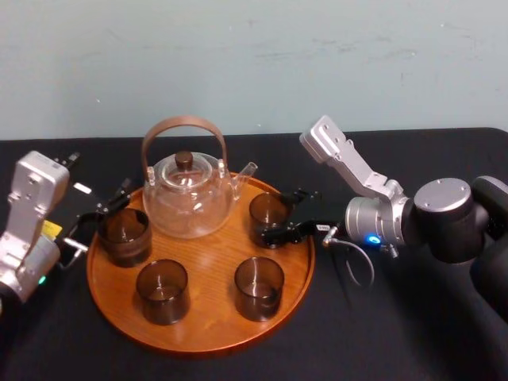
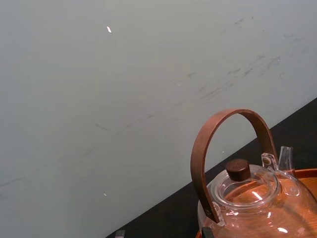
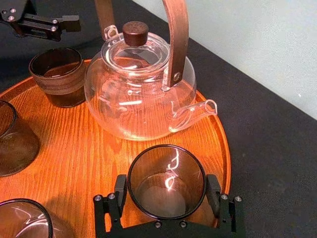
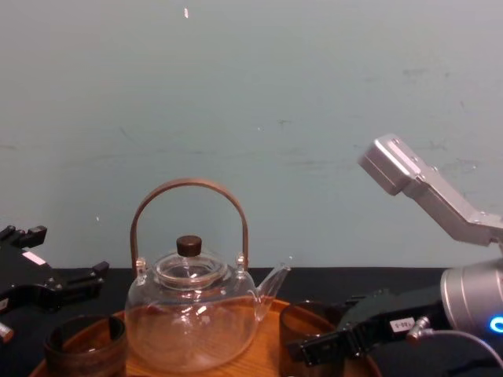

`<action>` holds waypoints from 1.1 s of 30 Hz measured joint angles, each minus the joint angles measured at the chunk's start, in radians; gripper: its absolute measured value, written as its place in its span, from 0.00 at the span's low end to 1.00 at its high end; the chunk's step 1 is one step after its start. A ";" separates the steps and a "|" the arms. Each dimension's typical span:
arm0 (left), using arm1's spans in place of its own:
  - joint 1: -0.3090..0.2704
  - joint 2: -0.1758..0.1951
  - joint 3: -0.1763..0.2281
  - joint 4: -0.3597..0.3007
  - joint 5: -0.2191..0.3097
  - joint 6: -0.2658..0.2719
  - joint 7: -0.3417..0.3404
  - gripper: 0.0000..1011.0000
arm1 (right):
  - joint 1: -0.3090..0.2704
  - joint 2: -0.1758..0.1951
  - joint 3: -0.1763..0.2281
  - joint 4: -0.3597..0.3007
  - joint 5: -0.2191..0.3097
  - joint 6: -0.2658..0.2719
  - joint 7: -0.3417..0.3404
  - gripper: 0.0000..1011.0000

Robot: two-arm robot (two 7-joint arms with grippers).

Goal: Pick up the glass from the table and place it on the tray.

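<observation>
Round tray: orange-brown wood with fine, darker grain lines. Tablecloth: plain black. Teapot: clear glass, with a reddish-brown arched handle and a dark brown lid knob. The glass between the fingers of the black right gripper is smoky brown, as are the three other glasses. The left gripper is also black. Both arms are silver-grey and black, and a small blue light glows on the right arm. Wall: pale blue-green with faint grey scuffs.
</observation>
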 joint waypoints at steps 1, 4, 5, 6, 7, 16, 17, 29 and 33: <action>0.000 0.000 0.000 0.000 0.000 0.000 0.000 0.99 | 0.000 0.000 0.000 0.000 0.000 0.000 0.000 0.99; 0.000 0.000 0.000 0.000 0.000 0.000 0.000 0.99 | 0.000 0.000 0.000 0.000 0.001 0.000 0.000 0.99; 0.000 0.000 0.000 0.000 0.000 0.000 0.000 0.99 | 0.000 0.000 0.000 0.000 0.001 0.000 0.000 0.99; 0.000 0.000 0.000 0.000 0.000 0.000 0.000 0.99 | 0.000 0.000 0.000 0.000 0.001 0.000 0.000 0.99; 0.000 0.000 0.000 0.000 0.000 0.000 0.000 0.99 | 0.000 0.000 0.000 0.000 0.001 0.000 0.000 0.99; 0.000 0.000 0.000 0.000 0.000 0.000 0.000 0.99 | -0.003 0.003 0.007 -0.006 0.006 -0.002 0.003 0.99; 0.000 0.000 0.000 0.000 0.000 0.000 0.000 0.99 | -0.009 0.011 0.015 -0.017 0.013 -0.004 0.006 0.99; 0.000 0.000 0.000 0.000 0.000 0.000 0.000 0.99 | -0.096 0.102 0.073 -0.168 0.057 -0.006 0.000 0.99; 0.000 0.000 0.000 0.000 0.000 0.000 0.000 0.99 | -0.145 0.150 0.102 -0.240 0.078 -0.004 -0.012 0.99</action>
